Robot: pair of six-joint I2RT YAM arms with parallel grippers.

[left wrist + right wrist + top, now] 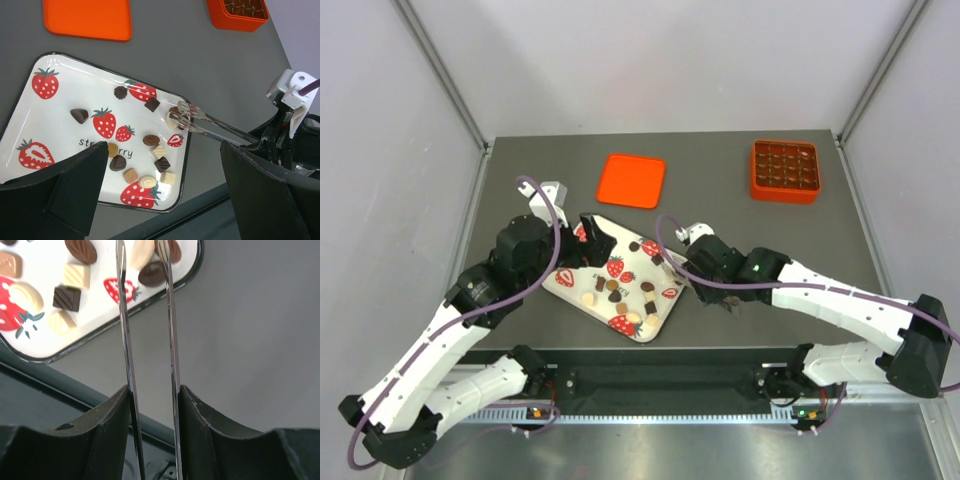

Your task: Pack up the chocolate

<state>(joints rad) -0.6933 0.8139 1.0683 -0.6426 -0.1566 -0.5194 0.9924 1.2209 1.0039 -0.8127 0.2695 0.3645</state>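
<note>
On one strawberry tray: about thirteen chocolates; one tongs in right tool.

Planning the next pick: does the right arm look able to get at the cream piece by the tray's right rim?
Likely yes: the tongs flank the cream piece, nothing blocking, though a dark piece crowds it.

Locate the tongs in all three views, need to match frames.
Top external: tongs just right of centre, at the strawberry tray right edge.
Left wrist: right of centre, tips over the tray's right rim.
Right wrist: two blades running up mid-frame, tips at top.
Shared landmark: the strawberry tray.
</note>
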